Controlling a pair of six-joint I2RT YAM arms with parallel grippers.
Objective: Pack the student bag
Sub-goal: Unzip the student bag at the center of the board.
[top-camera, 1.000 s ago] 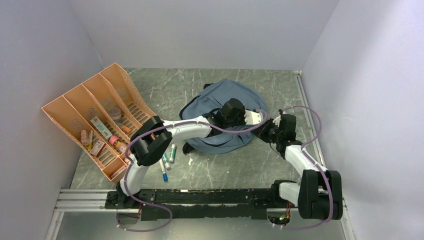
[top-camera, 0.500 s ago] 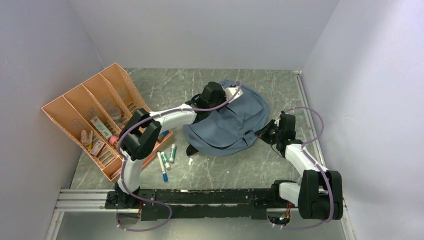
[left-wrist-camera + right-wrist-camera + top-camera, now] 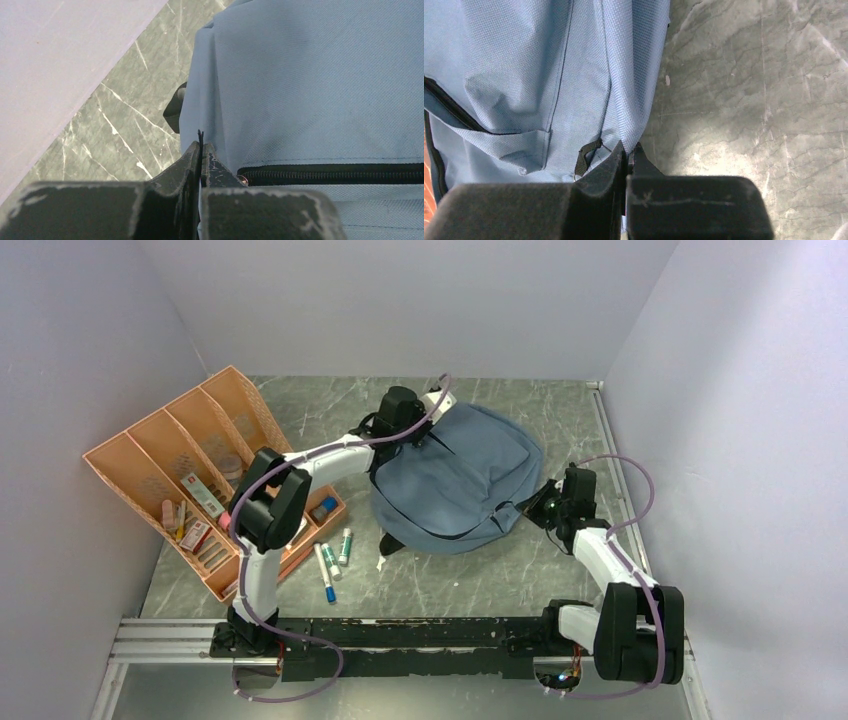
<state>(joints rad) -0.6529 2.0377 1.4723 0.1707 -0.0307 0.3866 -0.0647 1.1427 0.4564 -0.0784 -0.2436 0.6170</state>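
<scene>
So right now I've got the student bag (image 3: 460, 475) lying flat in the middle of the table, a bit toward the far right corner, and I'm on it from both sides. My left gripper (image 3: 200, 150) has its jaws pressed together on the zipper's pull at the bag's far left edge, at the end of the black zipper (image 3: 330, 175). My right gripper (image 3: 628, 152) is closed tight on the seam at the bag's near right edge, right beside a little black loop (image 3: 586, 156). My worry is that my right pinch is tiny, just a sliver of cloth, so any tug could let the fabric slide out and the bag flop. Also, the zipper looks shut from what I can see, so nothing goes in yet. The markers (image 3: 333, 562) and the orange tray (image 3: 265, 420) sit well apart by the left edge.
</scene>
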